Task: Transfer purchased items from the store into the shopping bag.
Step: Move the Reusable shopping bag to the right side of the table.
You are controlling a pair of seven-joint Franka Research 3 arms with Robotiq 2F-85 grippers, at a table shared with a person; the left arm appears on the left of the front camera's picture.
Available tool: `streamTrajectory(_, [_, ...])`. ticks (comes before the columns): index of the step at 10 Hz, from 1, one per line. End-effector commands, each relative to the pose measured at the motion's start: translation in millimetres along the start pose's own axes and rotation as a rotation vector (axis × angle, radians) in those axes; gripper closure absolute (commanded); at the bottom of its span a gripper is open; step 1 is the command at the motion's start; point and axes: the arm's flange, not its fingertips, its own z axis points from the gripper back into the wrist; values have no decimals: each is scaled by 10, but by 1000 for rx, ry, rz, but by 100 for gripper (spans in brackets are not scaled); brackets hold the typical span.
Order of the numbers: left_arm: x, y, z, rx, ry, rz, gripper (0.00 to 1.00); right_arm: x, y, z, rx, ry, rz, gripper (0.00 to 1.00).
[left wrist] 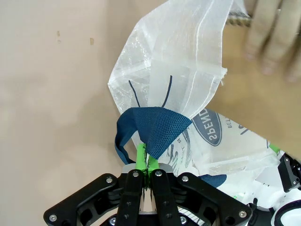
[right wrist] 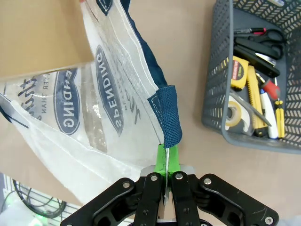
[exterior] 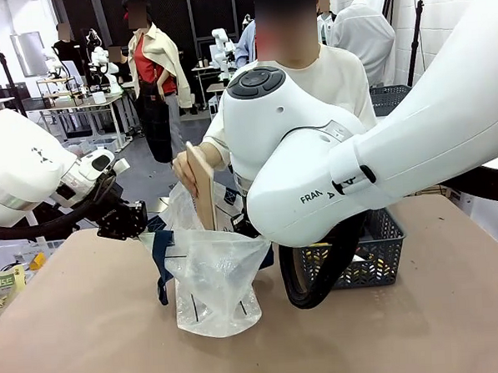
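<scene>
While a gripper pinches each side of its mouth, the shopping bag (exterior: 212,280) stands upright on the tabletop (exterior: 89,328) between the two arms, its translucent white body sagging below the rim.

The left gripper (exterior: 138,221) comes in from the bag's left side. In the left wrist view, the left gripper (left wrist: 145,157) has its green pads pressed tight together on the bag's edge, right where a navy handle (left wrist: 160,127) loops out. The bag (left wrist: 174,70) fans away from the fingertips, and its blue oval print sits just to one side.

In the right wrist view, the right gripper (right wrist: 167,157) is likewise clamped flat on the rim of the bag (right wrist: 70,117). Its pads meet just below the end of the other navy handle (right wrist: 169,117), and the bag spreads off to the picture's left.

From the far side, a person's hand (exterior: 188,166) holds a flat tan pack (exterior: 203,185) on edge in the bag's open mouth — its lower part is already inside. That hand is a blur in the left wrist view.

Beside the bag, on the robot's right, sits a dark grey mesh basket (exterior: 386,254) — well apart from the left gripper. It holds a yellow tape measure (right wrist: 239,70), scissors (right wrist: 263,40) and a roll of tape (right wrist: 233,113).
</scene>
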Motion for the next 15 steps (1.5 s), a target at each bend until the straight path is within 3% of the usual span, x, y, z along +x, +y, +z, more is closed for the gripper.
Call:
streamTrajectory(1, [7, 24, 40, 6, -5, 5, 100, 2, -13, 4, -3, 1, -3, 100])
streamTrajectory(15, [7, 24, 40, 6, -5, 5, 100, 2, -13, 4, -3, 1, -3, 100])
